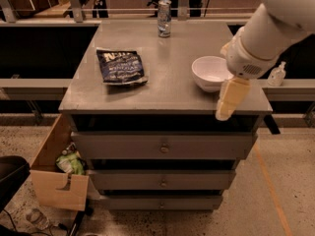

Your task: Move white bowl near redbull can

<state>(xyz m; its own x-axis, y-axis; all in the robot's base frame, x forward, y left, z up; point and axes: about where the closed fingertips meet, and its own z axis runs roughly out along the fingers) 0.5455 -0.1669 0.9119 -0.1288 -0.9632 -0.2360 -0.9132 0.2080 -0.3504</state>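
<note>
The white bowl [209,72] stands upright on the right side of the grey cabinet top [167,87], empty. The redbull can [164,17] stands upright at the far middle edge of the top, well apart from the bowl. My gripper [227,100] hangs from the white arm [268,31] at the right, just in front of and to the right of the bowl, with cream-coloured fingers pointing down over the front edge of the top. It holds nothing that I can see.
A flat dark blue snack bag [120,66] lies on the left half of the top. Drawers [165,146] face front below. An open cardboard box [58,168] sits on the floor at the left. A sanitizer bottle [277,74] stands on a ledge at the right.
</note>
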